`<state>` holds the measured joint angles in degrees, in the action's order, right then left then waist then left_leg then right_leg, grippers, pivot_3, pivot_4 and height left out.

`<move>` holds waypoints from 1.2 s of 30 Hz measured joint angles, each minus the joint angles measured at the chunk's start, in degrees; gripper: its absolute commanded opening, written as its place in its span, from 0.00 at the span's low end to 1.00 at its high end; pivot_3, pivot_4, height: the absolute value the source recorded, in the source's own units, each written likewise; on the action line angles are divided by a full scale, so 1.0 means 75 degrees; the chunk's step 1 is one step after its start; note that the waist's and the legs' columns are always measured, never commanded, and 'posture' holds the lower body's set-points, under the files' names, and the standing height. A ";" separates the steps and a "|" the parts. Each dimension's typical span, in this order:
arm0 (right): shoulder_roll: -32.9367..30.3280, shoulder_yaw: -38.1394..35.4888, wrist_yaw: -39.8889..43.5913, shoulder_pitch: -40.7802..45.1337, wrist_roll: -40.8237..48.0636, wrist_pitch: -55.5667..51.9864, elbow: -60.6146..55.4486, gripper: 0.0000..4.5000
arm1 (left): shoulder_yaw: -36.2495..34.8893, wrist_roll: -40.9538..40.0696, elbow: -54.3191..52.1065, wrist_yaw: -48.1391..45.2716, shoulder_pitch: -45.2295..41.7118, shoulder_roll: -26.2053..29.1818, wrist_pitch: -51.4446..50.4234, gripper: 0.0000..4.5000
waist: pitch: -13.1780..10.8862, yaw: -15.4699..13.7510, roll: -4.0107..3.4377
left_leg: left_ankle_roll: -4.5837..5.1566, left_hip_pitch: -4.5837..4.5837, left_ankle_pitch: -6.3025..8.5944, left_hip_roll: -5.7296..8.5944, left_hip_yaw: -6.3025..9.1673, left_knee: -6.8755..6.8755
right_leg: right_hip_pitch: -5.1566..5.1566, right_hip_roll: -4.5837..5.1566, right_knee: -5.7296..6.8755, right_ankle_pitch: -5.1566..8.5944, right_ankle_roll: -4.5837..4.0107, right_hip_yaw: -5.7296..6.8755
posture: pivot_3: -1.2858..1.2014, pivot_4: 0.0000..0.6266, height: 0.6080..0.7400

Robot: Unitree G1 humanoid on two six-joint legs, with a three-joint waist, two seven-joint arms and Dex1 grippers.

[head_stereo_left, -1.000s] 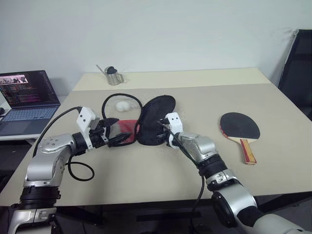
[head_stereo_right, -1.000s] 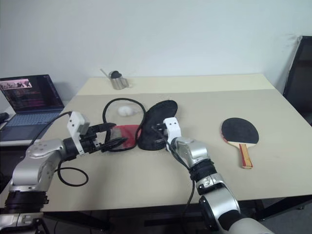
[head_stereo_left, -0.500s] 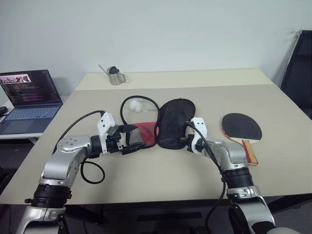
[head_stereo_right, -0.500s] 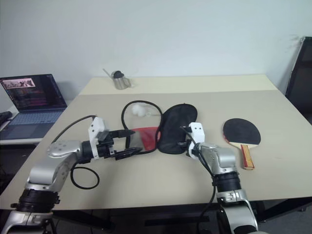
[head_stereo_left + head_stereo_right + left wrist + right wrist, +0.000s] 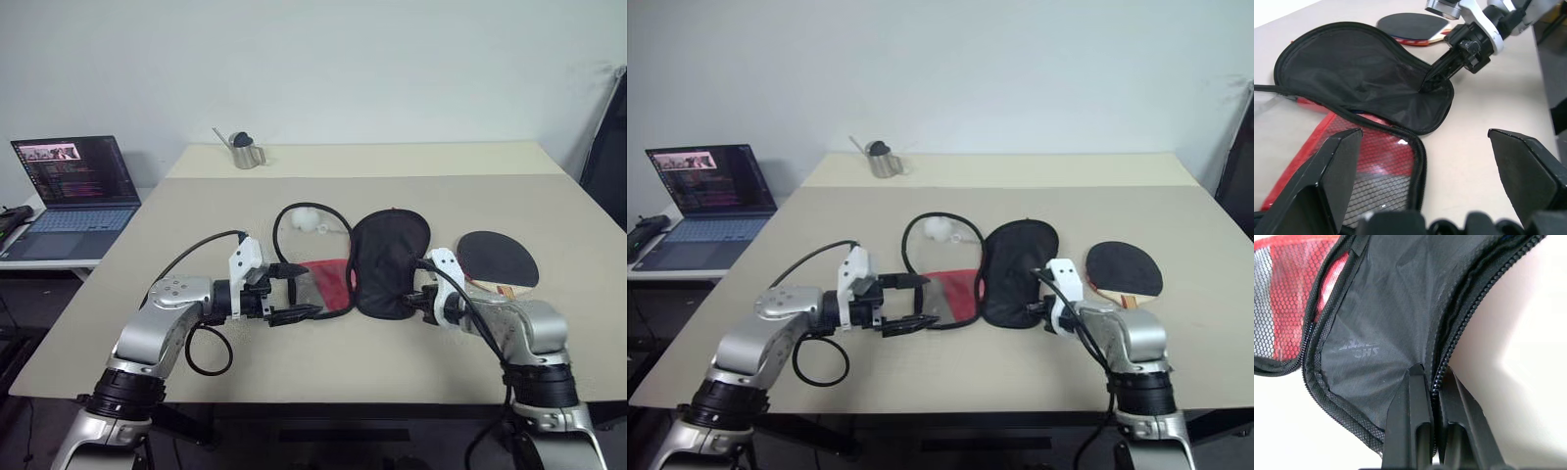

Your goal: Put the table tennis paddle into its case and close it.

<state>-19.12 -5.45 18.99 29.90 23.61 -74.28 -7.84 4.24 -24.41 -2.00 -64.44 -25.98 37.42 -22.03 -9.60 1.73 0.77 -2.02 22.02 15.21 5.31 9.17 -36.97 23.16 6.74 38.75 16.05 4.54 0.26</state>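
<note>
The case lies unzipped in the middle of the table, its black flap spread beside the red mesh part, with the white table tennis balls inside the case's clear far part. My right gripper is shut on the flap's zip edge, close to the table top. The table tennis paddle lies flat just right of the flap, its handle partly hidden behind my right wrist. My left gripper stands open and level at the red part's near end, its fingers wide apart over the mesh.
An open laptop sits on a side desk at the far left. A small metal pitcher stands at the table's back. A black chair is at the right edge. Bare table stretches in front of the case.
The camera has shifted. My right gripper has dragged the black flap to the right, up to the paddle. My left gripper has followed to the right with the red part, still open.
</note>
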 measured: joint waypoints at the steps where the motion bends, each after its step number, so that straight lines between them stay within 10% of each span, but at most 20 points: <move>1: -0.0071 0.0000 0.0033 -0.0014 0.0029 -0.0042 -0.0026 0.00 | 0.0023 0.0000 -0.0003 -0.0007 -0.0002 -0.0021 -0.0003 1.00 | 0.0000 0.0001 0.0000 | 0.0002 0.0000 0.0000 0.0000 0.0000 0.0000 | 0.0000 0.0000 0.0001 0.0000 0.0000 0.0000 | 0.52 0.24 1.00; 21: -0.1027 0.0004 0.0624 0.0056 0.0099 -0.0028 0.0363 0.00 | 0.0307 0.0083 -0.0027 -0.0030 -0.0243 -0.0348 0.0031 1.00 | 0.0005 -0.0024 0.0009 | 0.0013 0.0001 -0.0002 0.0003 0.0003 -0.0005 | -0.0015 0.0009 0.0000 0.0000 0.0000 0.0017 | 0.52 0.24 1.00; 33: -0.1384 -0.0034 0.0479 -0.0002 0.0016 0.0262 0.0301 0.80 | 0.0309 0.0139 0.0030 -0.0021 -0.0247 -0.0508 0.0133 1.00 | 0.0007 -0.0042 0.0013 | 0.0018 -0.0020 -0.0003 0.0007 0.0018 -0.0008 | -0.0062 0.0015 -0.0015 -0.0001 0.0003 0.0041 | 0.52 0.24 1.00; 36: -0.1864 -0.0356 0.0732 -0.0160 0.0071 0.0542 0.0198 0.80 | 0.0315 0.0158 0.0053 -0.0016 -0.0249 -0.0538 0.0156 1.00 | 0.0006 -0.0032 0.0013 | 0.0018 -0.0015 -0.0004 0.0006 0.0013 -0.0005 | -0.0059 0.0014 -0.0026 0.0000 0.0004 0.0040 | 0.52 0.24 1.00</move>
<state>-33.10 -8.12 24.48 28.70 24.15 -70.21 -6.36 6.60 -23.22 -1.61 -64.56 -27.85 33.39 -20.85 -9.56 1.50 0.87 -1.88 21.91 15.19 5.35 9.27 -37.01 22.72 6.85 38.56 16.05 4.57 0.55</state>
